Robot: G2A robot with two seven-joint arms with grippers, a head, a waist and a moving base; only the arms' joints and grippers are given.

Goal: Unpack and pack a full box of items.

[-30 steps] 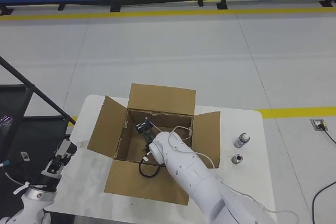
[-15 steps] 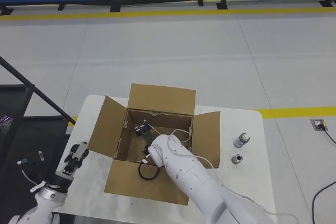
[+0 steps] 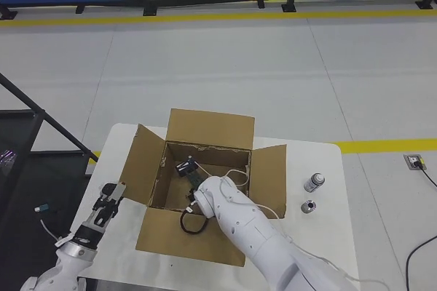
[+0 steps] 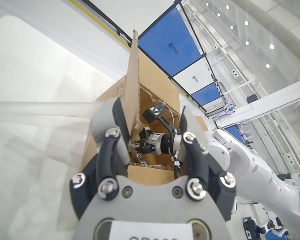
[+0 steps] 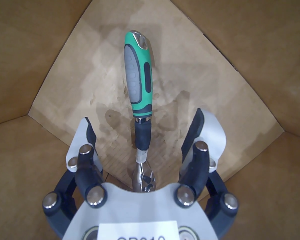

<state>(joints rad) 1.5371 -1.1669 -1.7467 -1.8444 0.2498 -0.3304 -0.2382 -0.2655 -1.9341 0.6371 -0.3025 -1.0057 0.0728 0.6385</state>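
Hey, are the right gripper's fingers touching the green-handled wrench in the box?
Apart. The right wrist view shows the open right gripper straddling the wrench, with bare box floor visible between them on both sides.

Glossy white arm (image 3: 256, 234), grey-plated gripper (image 5: 143, 122), black-padded fingers (image 5: 91, 132), silver screws (image 5: 186, 192), white label (image 5: 140, 231).

White table (image 3: 317, 156) with rounded corners. An open cardboard box (image 3: 210, 127) sits about in the middle, all four flaps folded out. Off to the right of it there's an upright spray can (image 3: 315, 182), and just nearer than that a small metal piece (image 3: 309, 207), the two standing apart.
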